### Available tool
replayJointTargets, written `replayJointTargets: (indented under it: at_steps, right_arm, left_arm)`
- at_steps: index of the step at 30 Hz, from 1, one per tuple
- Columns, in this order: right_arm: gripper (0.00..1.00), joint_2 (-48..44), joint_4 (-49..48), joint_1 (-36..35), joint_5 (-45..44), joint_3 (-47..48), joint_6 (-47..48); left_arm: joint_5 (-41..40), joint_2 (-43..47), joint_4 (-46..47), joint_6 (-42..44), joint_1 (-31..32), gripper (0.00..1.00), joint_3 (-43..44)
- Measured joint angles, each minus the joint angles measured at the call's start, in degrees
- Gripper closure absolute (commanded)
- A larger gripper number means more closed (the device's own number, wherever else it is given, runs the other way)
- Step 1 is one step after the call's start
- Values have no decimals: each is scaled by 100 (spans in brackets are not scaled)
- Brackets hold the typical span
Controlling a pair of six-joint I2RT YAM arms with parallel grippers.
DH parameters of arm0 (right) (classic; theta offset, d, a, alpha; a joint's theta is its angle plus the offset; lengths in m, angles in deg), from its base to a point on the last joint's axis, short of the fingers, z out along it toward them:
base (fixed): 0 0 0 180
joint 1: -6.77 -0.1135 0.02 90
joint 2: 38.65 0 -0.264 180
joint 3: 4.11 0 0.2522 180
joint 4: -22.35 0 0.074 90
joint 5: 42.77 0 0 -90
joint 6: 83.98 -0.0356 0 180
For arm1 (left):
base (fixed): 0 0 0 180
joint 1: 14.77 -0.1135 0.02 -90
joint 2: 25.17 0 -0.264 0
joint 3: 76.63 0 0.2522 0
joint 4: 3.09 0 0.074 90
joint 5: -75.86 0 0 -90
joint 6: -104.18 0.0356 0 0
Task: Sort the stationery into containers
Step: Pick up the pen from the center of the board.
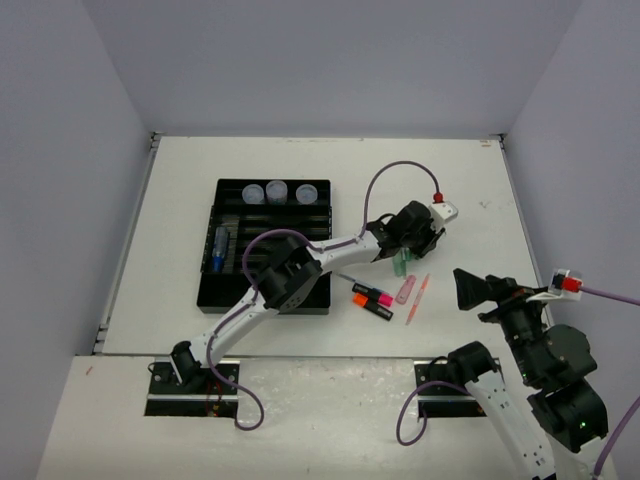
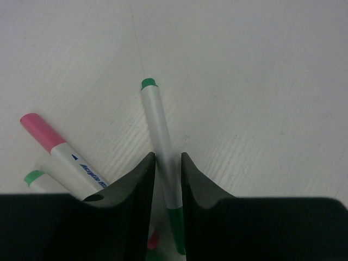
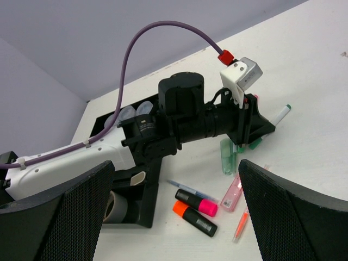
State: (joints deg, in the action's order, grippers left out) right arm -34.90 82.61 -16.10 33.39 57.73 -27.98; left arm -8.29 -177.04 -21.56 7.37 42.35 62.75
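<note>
The left gripper [image 2: 168, 159] has its jaws drawn in to the width of a white marker with green ends [image 2: 156, 117], one finger against each side of the barrel. Whether the marker is off the table I cannot tell. All this is just off the right side of the black organiser tray [image 1: 222, 298].

The step in hand looks to be carrying that marker to a long slot. It calls for a firm grip and a straight lift that does not nudge the neighbours. The barrel should be turned to lie along the slot before release.

Beside the jaws lie one pink-capped marker [image 2: 51, 140] and one green-capped marker [image 2: 34, 178].

Loose to the right of the tray:
- one pink-tipped black highlighter [image 1: 373, 293]
- one orange-tipped black highlighter [image 1: 368, 306]
- one thin blue pen [image 1: 348, 279]
- one clear green highlighter [image 1: 402, 263], which may be that green-capped one
- one clear pink highlighter [image 1: 405, 290]
- one thin orange pen [image 1: 418, 298]

Inside the tray:
- three clear round tubs [image 1: 277, 190] in its far section
- one blue-capped tube [image 1: 220, 245] in a left slot
- one grey tape roll [image 3: 119, 205] at its near right corner

The right gripper [image 3: 175, 168] hangs wide open and empty, well to the right of the tray.
</note>
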Motion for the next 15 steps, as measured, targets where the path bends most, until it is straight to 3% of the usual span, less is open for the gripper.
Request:
replayJointTargets:
  at_steps: [2, 11, 15]
  right_arm:
    - [1, -31, -5, 0, 0, 0, 0]
    - [1, -173, -9, 0, -2, 0, 0]
    - [1, -195, -9, 0, -3, 0, 0]
  left_arm:
    - [-130, 0, -6, 52, 53, 75, 0]
    - [-357, 0, -13, 166, 288, 99, 0]
    - [-317, 2, -4, 150, 363, 100, 0]
